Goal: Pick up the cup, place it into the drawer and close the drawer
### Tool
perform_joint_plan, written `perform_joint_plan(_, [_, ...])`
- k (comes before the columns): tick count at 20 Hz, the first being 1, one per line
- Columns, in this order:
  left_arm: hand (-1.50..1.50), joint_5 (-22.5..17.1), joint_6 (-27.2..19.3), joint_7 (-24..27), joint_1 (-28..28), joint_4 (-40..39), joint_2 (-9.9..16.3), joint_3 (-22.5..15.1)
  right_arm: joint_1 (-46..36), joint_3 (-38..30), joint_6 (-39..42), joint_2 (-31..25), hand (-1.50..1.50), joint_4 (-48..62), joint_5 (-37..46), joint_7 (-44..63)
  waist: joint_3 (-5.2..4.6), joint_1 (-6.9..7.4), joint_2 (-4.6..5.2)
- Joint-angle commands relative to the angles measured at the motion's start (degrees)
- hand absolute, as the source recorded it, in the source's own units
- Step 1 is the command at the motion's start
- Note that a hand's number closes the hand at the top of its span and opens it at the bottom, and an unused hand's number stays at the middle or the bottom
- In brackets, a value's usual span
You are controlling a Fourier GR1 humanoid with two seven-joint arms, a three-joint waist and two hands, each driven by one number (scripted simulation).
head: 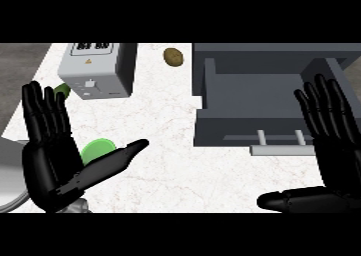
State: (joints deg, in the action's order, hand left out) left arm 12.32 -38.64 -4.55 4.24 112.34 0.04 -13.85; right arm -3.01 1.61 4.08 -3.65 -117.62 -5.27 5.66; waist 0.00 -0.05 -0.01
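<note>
**On the counter: nothing picked up yet, drawer standing open**

Across the pale marbled counter (pixel 175 145), I see the task at its very start. Largest in view, on the right side toward the far edge, is the grey drawer (pixel 249 100); it stands pulled open, its handle (pixel 280 148) facing me, and I see nothing inside it. So the placing and the closing are both still to do.

At far left stands a grey toaster (pixel 94 70), with something green (pixel 63 89) peeking out by its near left corner; I cannot tell what that is. Near right, my right hand (pixel 338 150) is up in front of the drawer's right side, fingers straight and spread, holding nothing. Near left, my left hand (pixel 54 160) is likewise open, fingers straight, thumb stretched out to the right, holding nothing.

Just behind that left thumb lies the green cup (pixel 98 147), partly hidden by the hand, well apart from the drawer. I judge the pickup not yet begun. Smallest, at the far edge between toaster and drawer, sits a brown potato (pixel 173 56), untouched.
</note>
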Motion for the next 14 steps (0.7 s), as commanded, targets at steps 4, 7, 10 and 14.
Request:
perform_joint_plan(4, [-1.5, 1.7, -3.8, -1.3, -0.4, -0.6, 0.0, -2.6, 0.3, -1.0, 1.0, -0.2, -1.5, -1.2, -1.3, 0.9, 0.0, -0.01, -0.03])
perform_joint_plan(7, [-1.5, -3.0, 0.4, 1.1, -1.8, -0.9, 0.1, 2.6, -4.1, -4.7, 0.9, -2.3, -1.5, -1.0, -3.0, 3.6, -0.01, 0.07, -0.02])
perform_joint_plan(10, [-1.5, -2.9, -6.0, 4.0, -2.4, -5.7, 0.0, -3.8, 3.3, 1.7, 0.1, 2.2, -1.5, 0.2, 3.4, -4.7, 0.0, -0.11, -0.01])
perform_joint_plan(14, [-1.5, -6.0, -4.6, 7.3, -4.3, -7.0, 0.0, -1.0, -2.4, -4.1, 0.8, -1.5, -1.5, -2.6, -2.7, 3.6, -0.02, -0.02, -0.01])
